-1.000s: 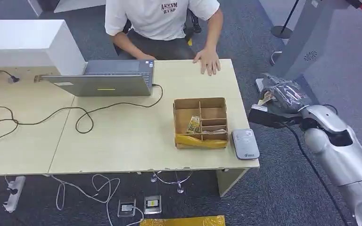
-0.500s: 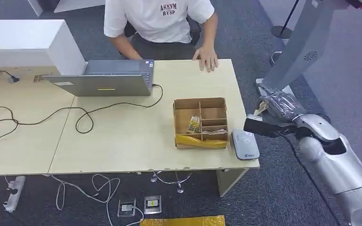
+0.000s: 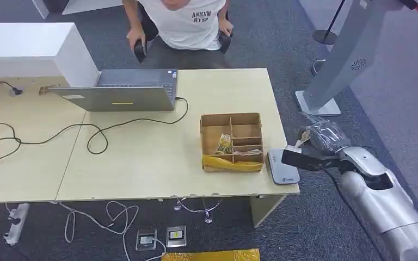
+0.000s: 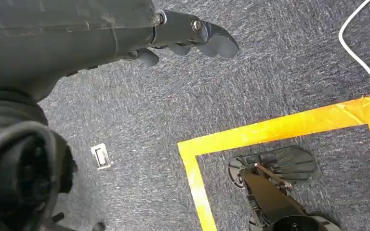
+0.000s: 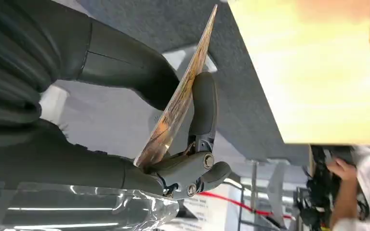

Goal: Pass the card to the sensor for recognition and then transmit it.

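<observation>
On the desk's left half you have the laptop (image 3: 121, 92) with its cable (image 3: 60, 133) looping across the wood. Moving right, the cardboard tray (image 3: 232, 141) sits by the grey sensor (image 3: 282, 166) at the desk's right front corner. Just beside that corner, your right hand (image 3: 318, 137) pinches the card (image 5: 180, 98) between thumb and fingers, edge-on, beside the desk edge. Your left hand (image 4: 173, 36) hangs over carpet, fingers loosely apart, holding nothing.

We read approx. "AKKVM / RYSP" on the person's white T-shirt (image 3: 190, 24); other labels too small.
</observation>
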### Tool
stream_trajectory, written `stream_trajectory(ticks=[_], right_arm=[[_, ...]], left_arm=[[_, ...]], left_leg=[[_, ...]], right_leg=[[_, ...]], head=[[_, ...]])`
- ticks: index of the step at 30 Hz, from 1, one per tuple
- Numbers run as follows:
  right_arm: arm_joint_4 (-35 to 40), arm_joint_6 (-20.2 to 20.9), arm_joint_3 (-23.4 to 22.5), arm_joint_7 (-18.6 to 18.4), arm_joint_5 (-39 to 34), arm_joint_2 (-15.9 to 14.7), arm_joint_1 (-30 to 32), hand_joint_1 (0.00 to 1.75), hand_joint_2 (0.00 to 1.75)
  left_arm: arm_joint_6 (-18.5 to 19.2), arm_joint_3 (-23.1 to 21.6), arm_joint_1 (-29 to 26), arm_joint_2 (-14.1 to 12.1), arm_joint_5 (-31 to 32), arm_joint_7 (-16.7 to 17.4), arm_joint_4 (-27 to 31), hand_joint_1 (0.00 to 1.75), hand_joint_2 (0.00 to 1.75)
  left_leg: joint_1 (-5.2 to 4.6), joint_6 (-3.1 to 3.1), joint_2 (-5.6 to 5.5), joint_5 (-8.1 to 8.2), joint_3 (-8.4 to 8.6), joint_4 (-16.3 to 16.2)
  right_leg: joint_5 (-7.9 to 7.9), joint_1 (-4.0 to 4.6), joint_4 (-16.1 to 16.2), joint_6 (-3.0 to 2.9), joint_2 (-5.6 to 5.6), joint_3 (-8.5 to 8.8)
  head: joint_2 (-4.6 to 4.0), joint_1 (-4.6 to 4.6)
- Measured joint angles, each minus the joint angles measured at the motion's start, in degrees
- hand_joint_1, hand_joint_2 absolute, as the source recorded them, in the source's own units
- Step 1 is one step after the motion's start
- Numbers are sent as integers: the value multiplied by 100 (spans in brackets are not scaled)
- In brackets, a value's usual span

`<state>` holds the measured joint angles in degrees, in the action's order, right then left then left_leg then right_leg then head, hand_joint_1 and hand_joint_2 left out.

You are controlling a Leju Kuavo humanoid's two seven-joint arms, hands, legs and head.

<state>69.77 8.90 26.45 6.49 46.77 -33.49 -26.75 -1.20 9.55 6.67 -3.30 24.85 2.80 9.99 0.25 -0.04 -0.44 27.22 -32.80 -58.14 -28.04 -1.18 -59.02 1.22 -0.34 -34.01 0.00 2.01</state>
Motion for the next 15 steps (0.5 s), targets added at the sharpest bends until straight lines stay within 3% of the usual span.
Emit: stream_trajectory(ticks=[15], right_arm=[[-739,-66,0,129,64,177,121,175,175]], left_arm=[[-2,0,1,4,79,9,0,0,0]], left_leg=[[0,0,1,0,1,0]], right_leg=[[0,0,0,0,2,0]], head=[[0,0]])
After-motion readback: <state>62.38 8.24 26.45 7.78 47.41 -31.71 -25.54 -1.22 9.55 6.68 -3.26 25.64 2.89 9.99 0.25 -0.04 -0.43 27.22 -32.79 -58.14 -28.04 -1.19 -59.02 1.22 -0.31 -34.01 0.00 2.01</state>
